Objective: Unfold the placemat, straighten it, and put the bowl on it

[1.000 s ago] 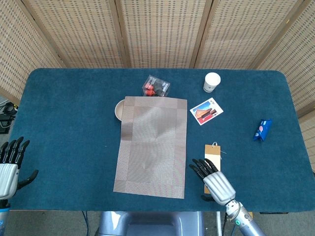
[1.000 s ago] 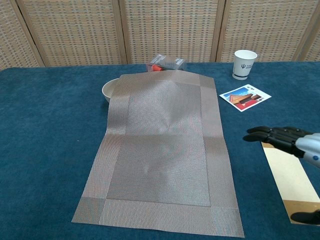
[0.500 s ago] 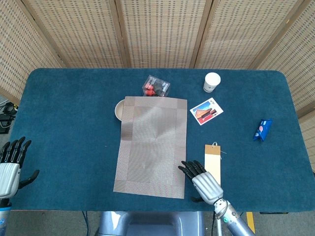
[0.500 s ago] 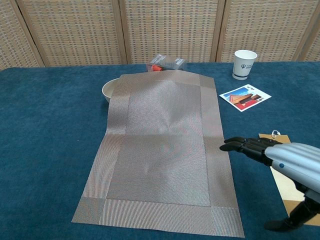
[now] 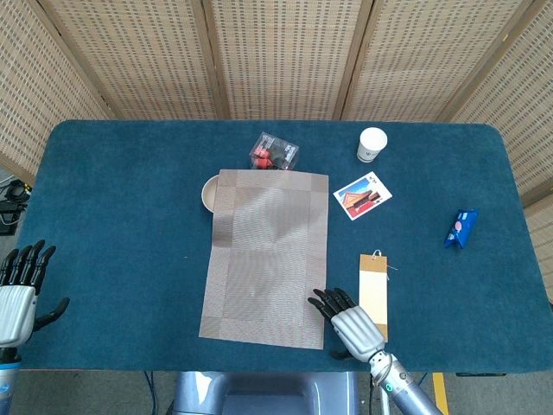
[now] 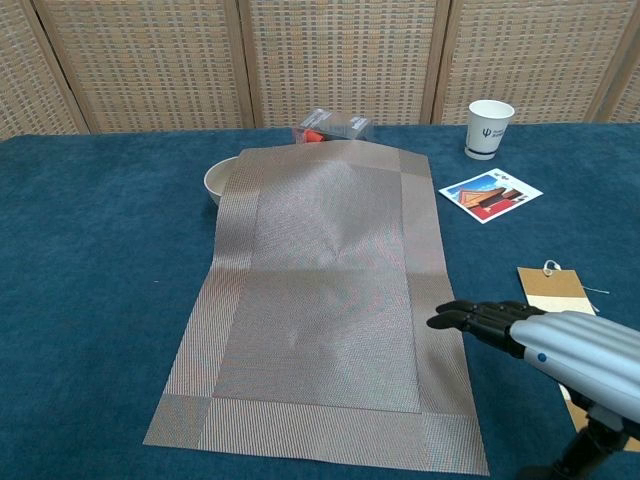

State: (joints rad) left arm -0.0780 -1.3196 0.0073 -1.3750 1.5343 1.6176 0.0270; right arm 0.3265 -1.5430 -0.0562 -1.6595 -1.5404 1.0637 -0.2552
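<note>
The woven brown placemat lies unfolded in the middle of the blue table, its far left corner resting over the cream bowl, which is partly hidden. My right hand hovers at the mat's near right edge, fingers stretched out flat with the fingertips over the mat border; it holds nothing. My left hand is off the table's near left corner, fingers spread and empty; it shows in the head view only.
A clear box with red items sits just beyond the mat. A white paper cup, a picture card, a tan tag and a blue packet lie to the right.
My right hand has slid left from over the tan tag to the mat's near right edge. The left hand has barely moved; mat and bowl are unchanged.
</note>
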